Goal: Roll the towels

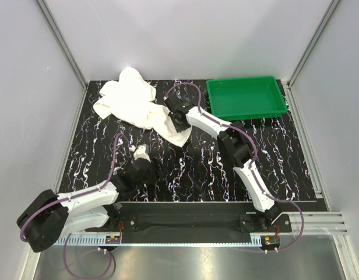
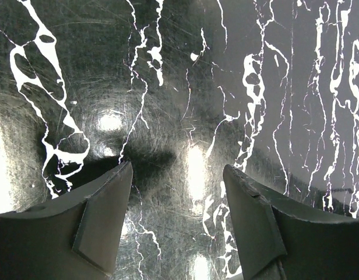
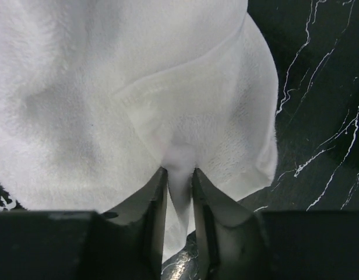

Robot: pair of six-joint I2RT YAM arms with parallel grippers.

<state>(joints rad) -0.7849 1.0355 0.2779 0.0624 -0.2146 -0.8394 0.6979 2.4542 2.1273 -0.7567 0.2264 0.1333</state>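
Two white terry towels [image 1: 133,100] lie crumpled in one heap at the back left of the table; I cannot tell where one ends and the other begins. My right gripper [image 1: 176,121] is at the heap's near right end, shut on a pinched fold of towel [image 3: 179,169]; the white cloth [image 3: 109,87] fills most of the right wrist view. My left gripper [image 1: 142,154] is open and empty, low over the bare tabletop [image 2: 179,116] near the front left, well apart from the towels.
A green plastic tray [image 1: 247,98] stands at the back right corner. The tabletop is black with white marbling [image 1: 191,169]. Grey walls and metal frame rails enclose the table on three sides.
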